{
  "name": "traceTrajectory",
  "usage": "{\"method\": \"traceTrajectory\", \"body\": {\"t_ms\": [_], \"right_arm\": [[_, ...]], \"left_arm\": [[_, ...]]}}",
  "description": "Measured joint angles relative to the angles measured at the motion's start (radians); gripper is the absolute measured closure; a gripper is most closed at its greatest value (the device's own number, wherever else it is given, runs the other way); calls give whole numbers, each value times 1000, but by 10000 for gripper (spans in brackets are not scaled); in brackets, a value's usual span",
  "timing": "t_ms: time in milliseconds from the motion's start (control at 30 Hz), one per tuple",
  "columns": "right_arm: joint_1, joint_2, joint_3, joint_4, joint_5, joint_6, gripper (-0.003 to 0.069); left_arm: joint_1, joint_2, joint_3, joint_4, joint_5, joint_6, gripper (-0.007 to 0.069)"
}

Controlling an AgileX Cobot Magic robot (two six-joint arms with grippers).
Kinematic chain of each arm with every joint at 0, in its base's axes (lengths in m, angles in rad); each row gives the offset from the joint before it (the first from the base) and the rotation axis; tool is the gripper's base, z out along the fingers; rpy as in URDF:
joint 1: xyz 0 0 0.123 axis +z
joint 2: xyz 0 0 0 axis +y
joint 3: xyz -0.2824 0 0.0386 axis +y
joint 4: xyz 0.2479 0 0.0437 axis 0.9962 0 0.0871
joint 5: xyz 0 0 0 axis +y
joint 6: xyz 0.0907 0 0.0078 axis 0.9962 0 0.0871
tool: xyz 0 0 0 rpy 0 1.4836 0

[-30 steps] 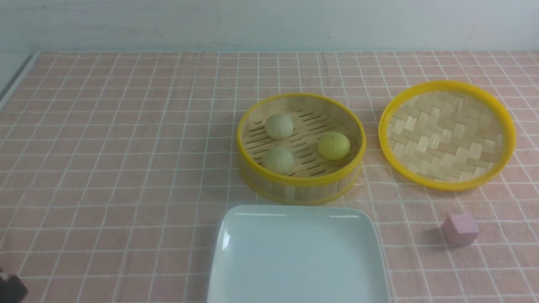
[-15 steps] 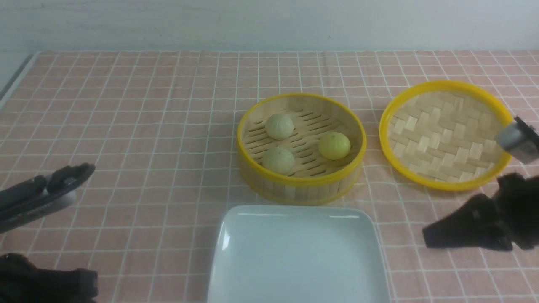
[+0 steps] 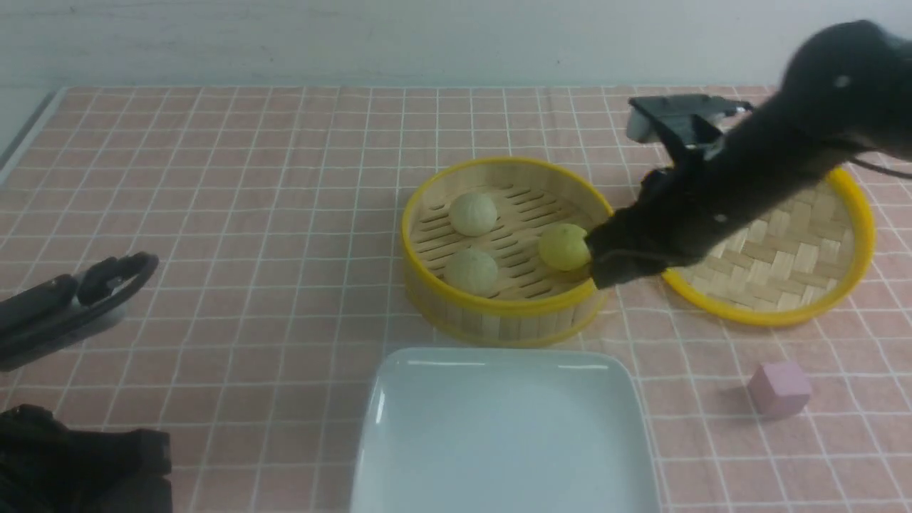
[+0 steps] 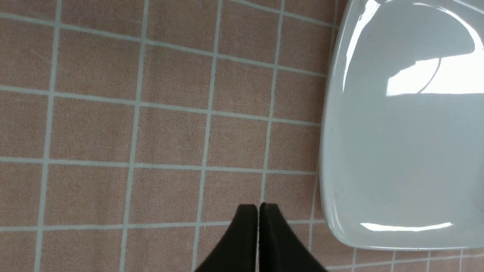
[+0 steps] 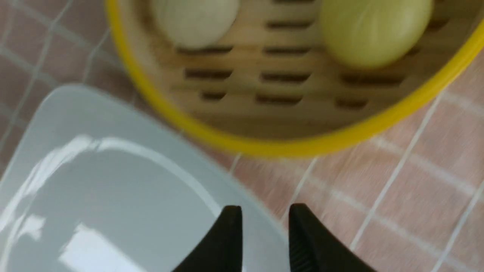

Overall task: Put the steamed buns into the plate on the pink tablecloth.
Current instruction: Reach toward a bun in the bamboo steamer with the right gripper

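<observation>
Three steamed buns lie in the bamboo steamer basket (image 3: 499, 320): two beige ones (image 3: 472, 213) (image 3: 470, 271) and a yellow-green one (image 3: 563, 246). My right gripper (image 3: 597, 262) hovers at the basket's right rim, beside the yellow-green bun. In the right wrist view its jaws (image 5: 264, 209) stand slightly apart and empty, with the yellow-green bun (image 5: 374, 30) and a beige bun (image 5: 194, 19) ahead. The white square plate (image 3: 502, 427) lies empty in front of the basket on the pink tablecloth (image 3: 249, 178). My left gripper (image 3: 139, 269) is shut and empty at the far left, its tips (image 4: 258, 207) near the plate's edge (image 4: 329, 170).
The yellow-rimmed woven lid (image 3: 791, 271) lies right of the basket, partly covered by my right arm. A small pink cube (image 3: 778, 388) sits on the cloth right of the plate. The table's left edge (image 3: 28, 135) shows at the far left.
My right arm has swung up from the lower right, over the lid, to the basket's right rim, uncovering the pink cube. My left gripper has come down slightly.
</observation>
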Motion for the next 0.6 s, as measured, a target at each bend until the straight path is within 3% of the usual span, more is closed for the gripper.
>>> {"method": "traceTrajectory", "body": {"t_ms": [167,333,400,467,500,533,600], "right_arm": [[25,172,-165,-213,-114,221,375],[24,263,-225,-294,-156,326,376],[24,288,-228,-298,-156,347,423],[28,300,-228,-298,-135,353,544],[28,300,-228,-298,-133,354,544],[36,293,-231,-297,-118,354,619],[45,270,-232,-293,-94,354,650]], "left_arm": [[0,0,0,1,-10,-1,584],[0,0,0,1,-20,-1,584],[0,0,0,1,-21,-1,584],[0,0,0,1,-20,-1,581],[0,0,0,1,-20,-1,580],[0,0,0,1,-20,-1,577],[0,0,0,1,-19,-1,574]]}}
